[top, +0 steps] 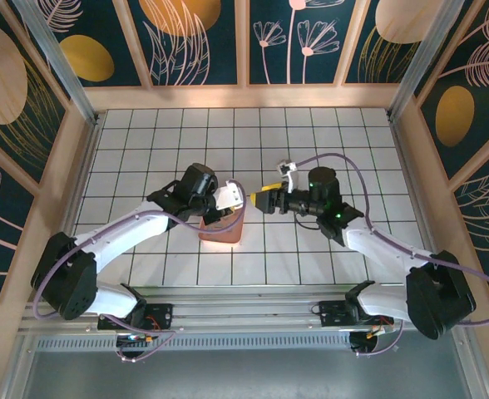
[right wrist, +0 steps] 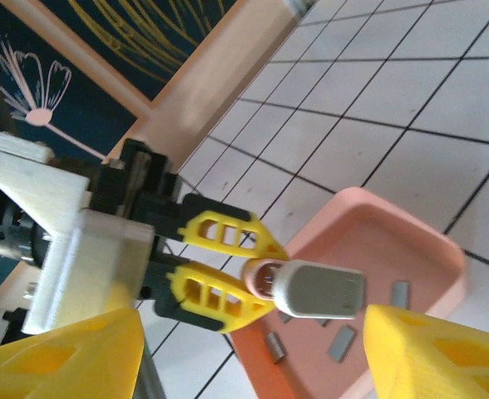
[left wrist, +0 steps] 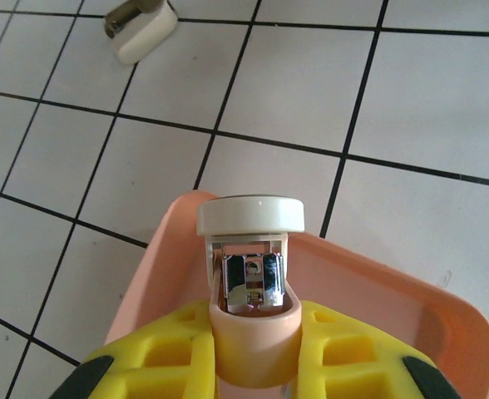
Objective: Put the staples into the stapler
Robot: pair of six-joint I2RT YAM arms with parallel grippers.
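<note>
My left gripper (top: 222, 200) (left wrist: 253, 337) is shut on the stapler (left wrist: 251, 249), a small pink body with a white top, and holds it over a pink tray (top: 221, 236). The stapler's white top is lifted off its shiny metal channel (left wrist: 253, 283). In the right wrist view the stapler (right wrist: 311, 288) juts out from the left gripper's yellow fingers (right wrist: 219, 295). Several grey staples (right wrist: 342, 342) lie loose in the tray (right wrist: 444, 249) beneath it. My right gripper (top: 265, 200) (right wrist: 253, 332) faces the stapler from the right, open wide, with nothing between its fingers.
A small white object (left wrist: 140, 27) lies on the tiled floor beyond the tray. Wooden-framed patterned walls (top: 244, 41) close in the white tiled table (top: 344, 141) at the back and sides. An aluminium rail (top: 244, 320) runs along the near edge.
</note>
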